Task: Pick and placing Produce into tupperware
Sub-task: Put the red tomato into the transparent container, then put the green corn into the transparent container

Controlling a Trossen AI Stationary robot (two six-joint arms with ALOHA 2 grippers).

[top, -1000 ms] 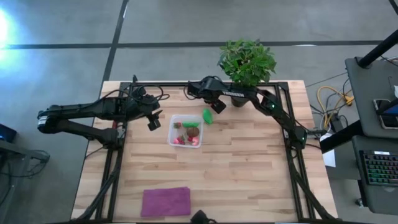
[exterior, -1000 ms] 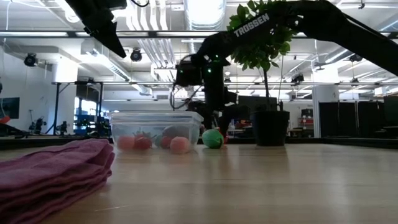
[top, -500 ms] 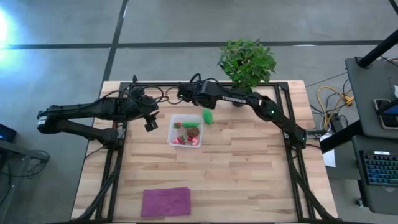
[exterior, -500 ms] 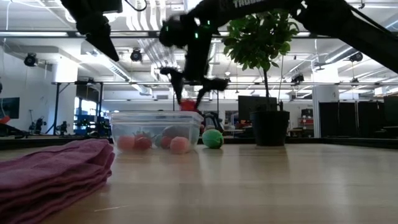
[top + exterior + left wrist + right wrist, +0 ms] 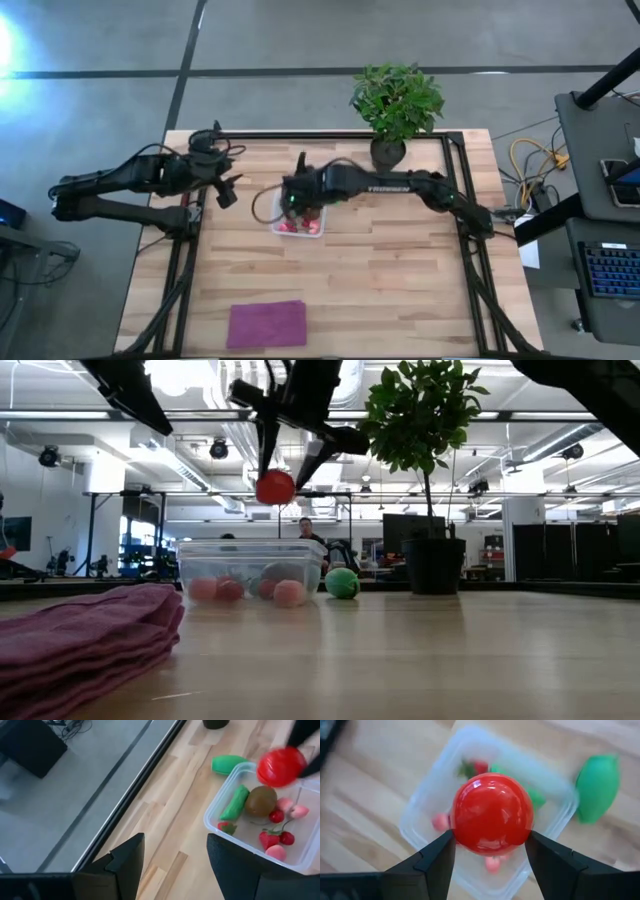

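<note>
Tupperware [image 5: 216,815] with kiwi [image 5: 260,801], cucumber [image 5: 234,803], strawberries [image 5: 269,840]

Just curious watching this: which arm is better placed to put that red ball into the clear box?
The right. Its gripper already holds the red ball directly above the tupperware. The left gripper hangs empty off to the container's side.

Glossy red ball [image 5: 492,815], clear tupperware [image 5: 420,815], purple cloth [image 5: 266,324]

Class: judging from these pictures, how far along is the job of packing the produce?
Done: several pieces lie in the tupperware. In hand: the right gripper holds a red ball above it. Left: the green piece on the table. The left gripper waits open.
</note>
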